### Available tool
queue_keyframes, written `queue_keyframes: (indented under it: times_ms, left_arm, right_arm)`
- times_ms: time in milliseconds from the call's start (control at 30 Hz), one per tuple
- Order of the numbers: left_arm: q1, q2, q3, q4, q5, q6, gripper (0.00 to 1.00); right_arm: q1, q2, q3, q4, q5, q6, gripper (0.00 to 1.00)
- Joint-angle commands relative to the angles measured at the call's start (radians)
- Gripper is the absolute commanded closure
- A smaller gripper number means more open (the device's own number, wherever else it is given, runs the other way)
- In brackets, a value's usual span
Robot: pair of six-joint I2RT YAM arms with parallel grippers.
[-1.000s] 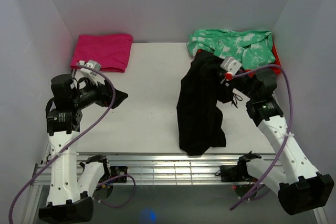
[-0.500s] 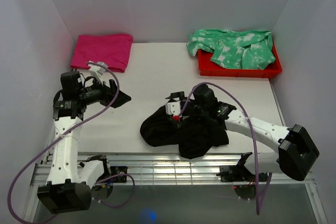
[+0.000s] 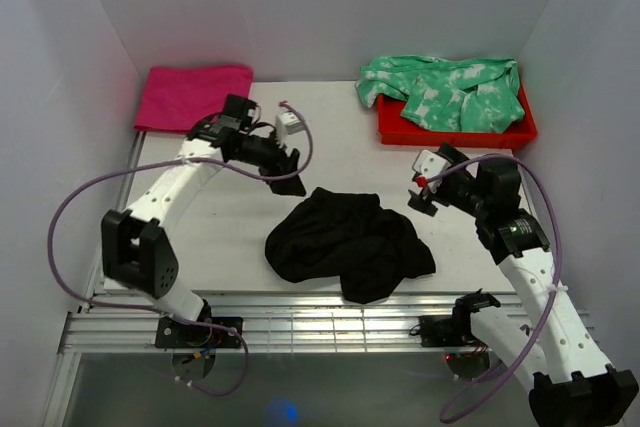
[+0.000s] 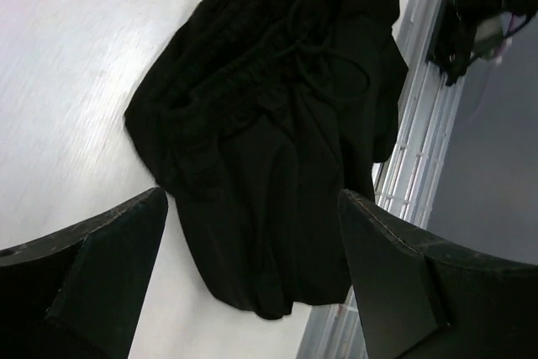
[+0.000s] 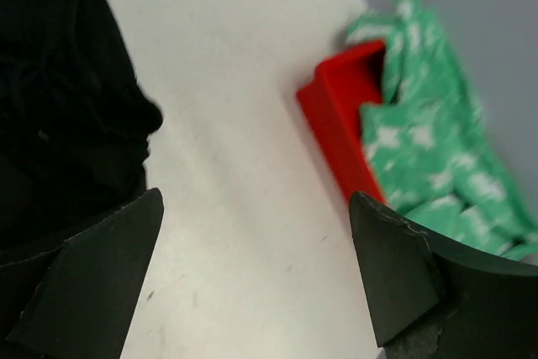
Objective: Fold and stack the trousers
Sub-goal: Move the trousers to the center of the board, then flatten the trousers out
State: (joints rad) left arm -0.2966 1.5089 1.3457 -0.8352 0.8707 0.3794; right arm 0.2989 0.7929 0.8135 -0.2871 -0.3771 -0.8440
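The black trousers point(image 3: 350, 242) lie in a crumpled heap near the table's front edge, at the middle. In the left wrist view the trousers point(image 4: 277, 124) show their gathered waistband and a drawstring. My left gripper point(image 3: 284, 169) hovers just behind and left of the heap, open, and its own view shows the left gripper point(image 4: 252, 199) with nothing between the fingers. My right gripper point(image 3: 425, 195) stands open to the right of the heap, apart from it. The right wrist view has the right gripper point(image 5: 256, 199) over bare table, with the trousers point(image 5: 59, 98) at the left edge.
A folded magenta-pink cloth point(image 3: 195, 97) lies at the back left. A red tray point(image 3: 455, 132) at the back right holds a green-and-white tie-dye garment point(image 3: 445, 87), also seen as the tray point(image 5: 336, 132) and garment point(image 5: 420, 149). White walls enclose three sides; a metal rail point(image 3: 330, 322) runs along the front.
The right gripper carried the hanging trousers down to the front middle, opened and let them drop in a heap, then drew back right. The left arm swung out from the left toward the heap.
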Motion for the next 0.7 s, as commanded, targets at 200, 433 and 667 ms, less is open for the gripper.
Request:
queue_keyframes:
  times_ms: [200,433,667]
  left_arm:
    - [-0.139,0.479,0.426,-0.241,-0.107,0.222,0.07]
    - [-0.148,0.564,0.390,-0.301,-0.111,0.225,0.20]
    - [-0.038,0.406,0.216,-0.196,-0.049,0.116,0.98]
  right_arm:
    - [-0.339,0.288,0.070,-0.505,-0.282,0.097,0.01]
    - [-0.340,0.498,0.110,-0.635,-0.367,0.080,0.07]
    - [-0.310,0.591,0.073,-0.494,-0.313,0.180,0.14]
